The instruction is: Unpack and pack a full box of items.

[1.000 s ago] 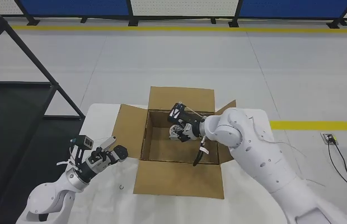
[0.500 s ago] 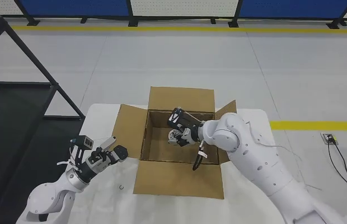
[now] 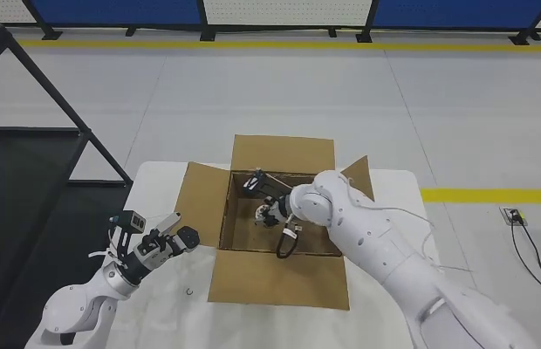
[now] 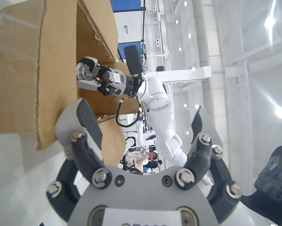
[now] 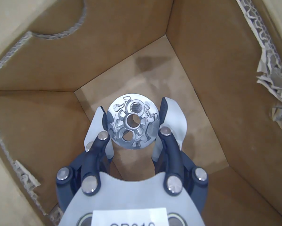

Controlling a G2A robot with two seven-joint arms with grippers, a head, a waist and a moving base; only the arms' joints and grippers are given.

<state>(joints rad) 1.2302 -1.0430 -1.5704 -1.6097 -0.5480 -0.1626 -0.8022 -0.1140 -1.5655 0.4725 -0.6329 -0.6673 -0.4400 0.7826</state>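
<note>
One round metal disc [image 5: 133, 124], cut with holes and gear-like ridges, is pinched by its rim between the fingers of the right gripper [image 5: 133, 108], which is closed on it. This gripper points down into the open cardboard box [image 5: 202, 48], so the disc hangs inside the box. The bare brown floor lies beyond the gripper's tips and the walls rise on every side of it. The disc does not touch the floor. From the top view the right gripper [image 3: 269, 209] is in the box's far half, with a black cable loop [image 3: 286, 246] trailing behind its wrist. Outside the box, the left gripper [image 4: 141, 111] is spread wide and holds nothing. One of the box's folded-out flaps [image 4: 53, 55] is just ahead of its fingertips, and the white desk [image 3: 157, 196] lies beneath it.
</note>
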